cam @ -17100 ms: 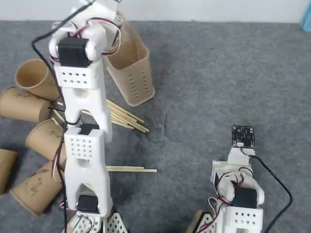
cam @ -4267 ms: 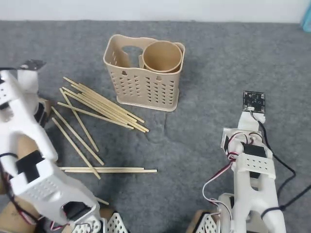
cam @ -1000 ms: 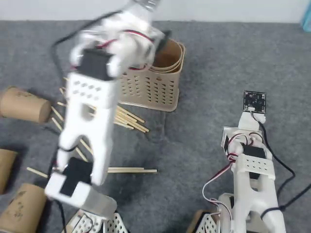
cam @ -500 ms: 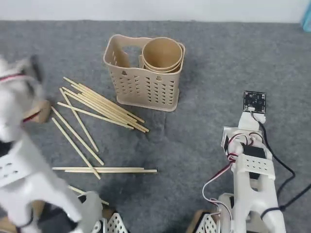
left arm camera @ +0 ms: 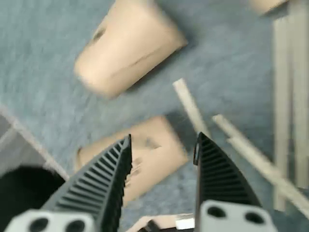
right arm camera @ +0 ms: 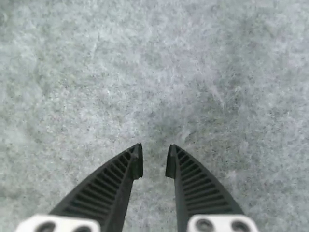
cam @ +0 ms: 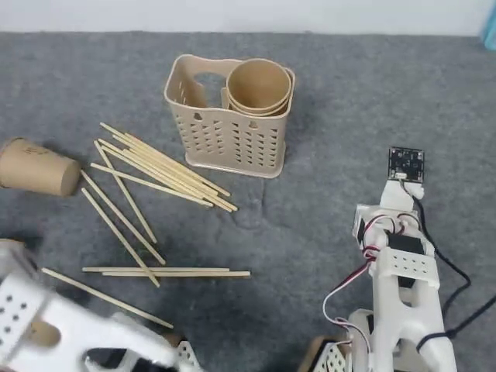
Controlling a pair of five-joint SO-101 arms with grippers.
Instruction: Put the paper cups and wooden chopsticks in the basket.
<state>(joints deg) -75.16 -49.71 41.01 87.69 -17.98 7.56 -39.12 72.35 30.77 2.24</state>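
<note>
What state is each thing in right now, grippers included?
basket: upright, cups nested in one compartment.
nested cups: mouths up, inside the basket.
chopsticks: lying loose on the carpet, outside the basket.
loose cup: on its side on the carpet.
left gripper: open, above a fallen cup.
right gripper: open, holding nothing, above carpet.

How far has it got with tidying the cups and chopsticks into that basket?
Partly done: nested paper cups already stand in the basket. In hand: nothing yet; the left gripper hangs open above loose cups lying on the carpet. Left to do: those cups, and all the wooden chopsticks, scattered beside the basket.
</note>
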